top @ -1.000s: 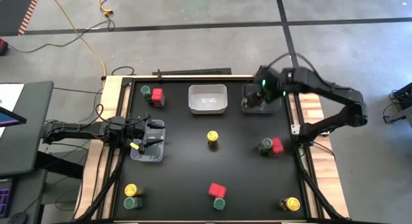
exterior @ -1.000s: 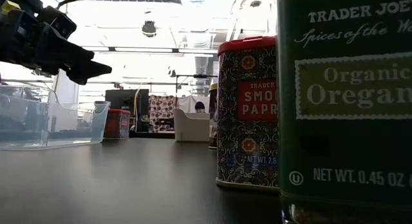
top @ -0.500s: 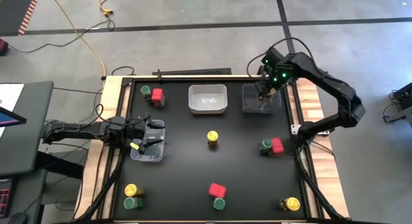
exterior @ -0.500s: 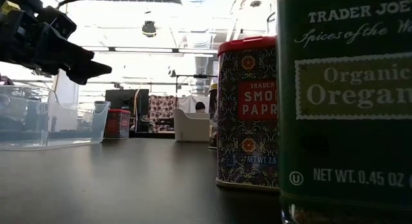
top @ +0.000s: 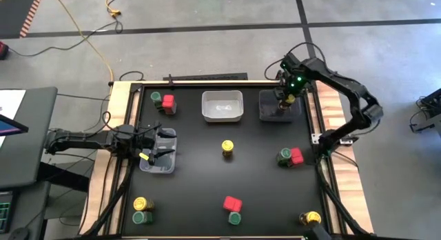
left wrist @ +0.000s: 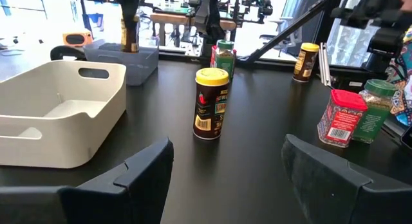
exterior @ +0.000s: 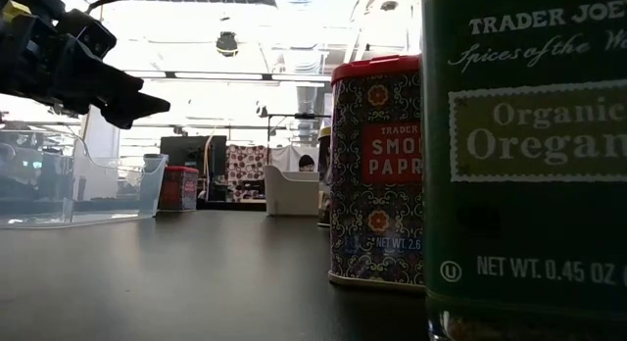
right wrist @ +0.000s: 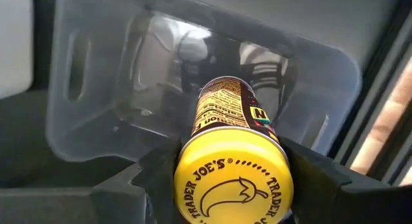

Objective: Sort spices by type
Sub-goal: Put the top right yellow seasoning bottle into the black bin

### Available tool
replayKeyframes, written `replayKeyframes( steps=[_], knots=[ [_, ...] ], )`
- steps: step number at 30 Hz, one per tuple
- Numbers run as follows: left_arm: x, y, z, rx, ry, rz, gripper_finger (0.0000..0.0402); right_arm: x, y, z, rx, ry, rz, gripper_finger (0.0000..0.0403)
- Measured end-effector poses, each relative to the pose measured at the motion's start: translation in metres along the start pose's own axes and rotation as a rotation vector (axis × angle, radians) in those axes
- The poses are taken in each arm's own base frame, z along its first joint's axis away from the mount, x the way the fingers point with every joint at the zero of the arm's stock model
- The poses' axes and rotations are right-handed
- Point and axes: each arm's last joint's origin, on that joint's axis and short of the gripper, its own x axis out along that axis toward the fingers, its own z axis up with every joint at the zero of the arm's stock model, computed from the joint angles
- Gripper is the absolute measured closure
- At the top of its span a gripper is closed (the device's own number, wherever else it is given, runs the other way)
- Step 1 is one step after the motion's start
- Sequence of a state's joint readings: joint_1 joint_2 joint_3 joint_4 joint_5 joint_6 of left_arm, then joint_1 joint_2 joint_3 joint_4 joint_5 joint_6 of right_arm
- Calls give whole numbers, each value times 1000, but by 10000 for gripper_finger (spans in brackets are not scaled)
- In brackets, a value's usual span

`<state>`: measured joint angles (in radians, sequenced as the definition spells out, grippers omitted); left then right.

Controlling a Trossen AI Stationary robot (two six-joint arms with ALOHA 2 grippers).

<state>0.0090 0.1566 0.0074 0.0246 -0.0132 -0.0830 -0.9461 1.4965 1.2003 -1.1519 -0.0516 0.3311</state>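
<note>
Here the right fingers (right wrist: 161, 169) clamp a yellow-lidded jar (right wrist: 233, 176) above the clear tray (right wrist: 96, 89).

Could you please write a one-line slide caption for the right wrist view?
Right pincer holds a yellow-lidded jar above a clear plastic tray.

Grey concrete floor (top: 207, 54), dark seams; yellow cable (top: 83, 34); bright ceiling lights (exterior: 227, 42).
</note>
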Motion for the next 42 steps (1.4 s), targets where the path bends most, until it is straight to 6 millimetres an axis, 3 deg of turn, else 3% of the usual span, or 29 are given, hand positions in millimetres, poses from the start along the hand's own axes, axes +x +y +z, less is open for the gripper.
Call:
replayKeyframes(
  steps=[5, 10, 42],
  knots=[
    [0, 0, 0, 0, 0, 0, 123, 20, -5, 13, 5, 45, -10, 152],
    [0, 0, 0, 0, 0, 0, 123, 25, -13, 21, 36, 37, -12, 152],
    [0, 0, 0, 0, 0, 0, 123, 24, -18, 25, 32, -2, -8, 117]
  ],
)
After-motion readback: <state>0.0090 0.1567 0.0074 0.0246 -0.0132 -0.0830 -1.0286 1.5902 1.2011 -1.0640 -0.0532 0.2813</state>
